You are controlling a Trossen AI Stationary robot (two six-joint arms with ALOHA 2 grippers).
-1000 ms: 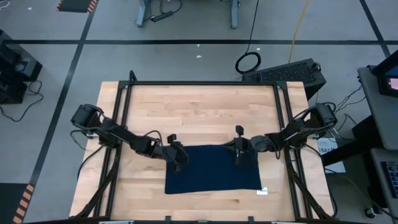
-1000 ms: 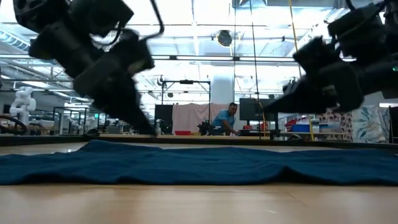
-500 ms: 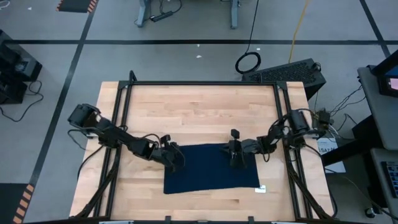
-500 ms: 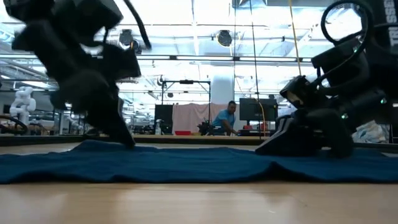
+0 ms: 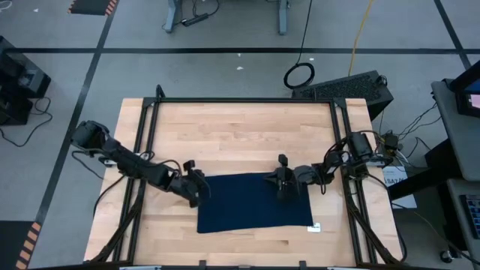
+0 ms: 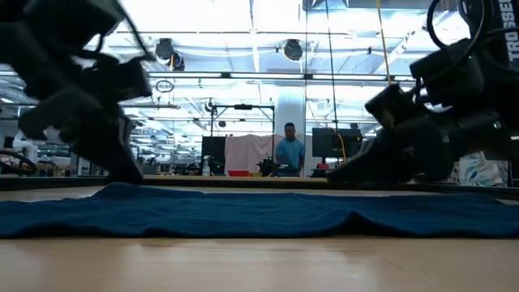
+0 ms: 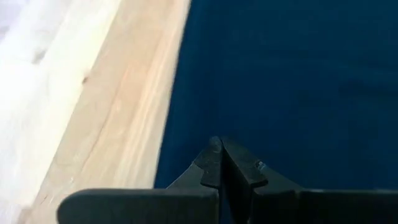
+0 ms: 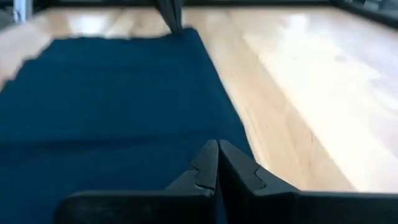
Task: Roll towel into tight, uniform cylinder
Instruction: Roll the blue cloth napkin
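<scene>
The navy towel [image 5: 255,204] lies spread flat on the wooden table, with a small white tag [image 5: 316,227] at its near right corner. In the low view it shows a low ripple [image 6: 357,217]. My left gripper [image 5: 199,192] is shut and slants down over the towel's far left corner [image 7: 186,124]. My right gripper [image 5: 283,192] is shut and almost level, low over the towel's far edge toward the right [image 8: 205,93]. My left gripper has its shut fingertips [image 6: 130,174] down at cloth level by the towel's far left corner [image 8: 180,34], slanting in from the table's left. Whether they touch the cloth I cannot tell. My right gripper has its shut fingertips [image 6: 336,176] just above the far edge, coming from the right. I cannot tell whether they touch it.
Black frame rails [image 5: 150,127] run along the table's left, right and far sides. Bare wood [image 5: 240,139] lies beyond the towel's far edge, and a narrower strip [image 5: 247,247] in front of it. A person [image 6: 289,150] stands in the room behind.
My left gripper has drawn back toward the table's left edge, from over the towel to its far left corner. My right gripper has sunk toward the towel's far edge. Both stayed shut, and the towel stays spread flat.
</scene>
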